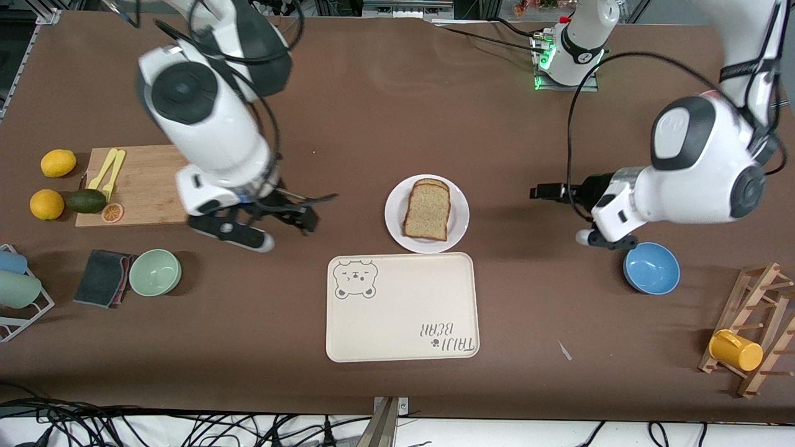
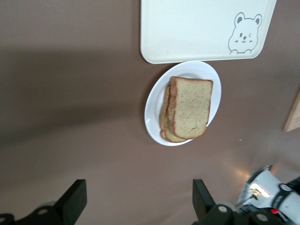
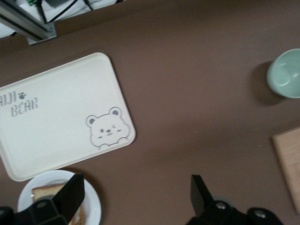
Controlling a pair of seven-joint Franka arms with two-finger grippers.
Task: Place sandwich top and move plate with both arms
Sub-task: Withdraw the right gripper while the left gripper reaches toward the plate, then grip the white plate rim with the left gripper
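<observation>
The sandwich top (image 1: pixel 427 211), a tan speckled bread slice with a brown crust, lies on a stack of bread on the round white plate (image 1: pixel 395 214) at the table's middle. My right gripper (image 1: pixel 317 210) is open and empty over bare table, beside the plate toward the right arm's end. My left gripper (image 1: pixel 541 192) is open and empty over bare table toward the left arm's end. The left wrist view shows the bread (image 2: pixel 190 107) on the plate (image 2: pixel 153 110) beyond the open jaws (image 2: pixel 139 201). The right wrist view shows the plate's edge (image 3: pixel 92 204) by its open gripper (image 3: pixel 136 197).
A cream bear-print tray (image 1: pixel 402 307) lies just nearer the camera than the plate. A blue bowl (image 1: pixel 651 268) sits under the left arm. A green bowl (image 1: pixel 155 272), a dark cloth (image 1: pixel 102 277) and a cutting board (image 1: pixel 140 186) sit toward the right arm's end. A mug rack (image 1: pixel 745 335) stands at the corner.
</observation>
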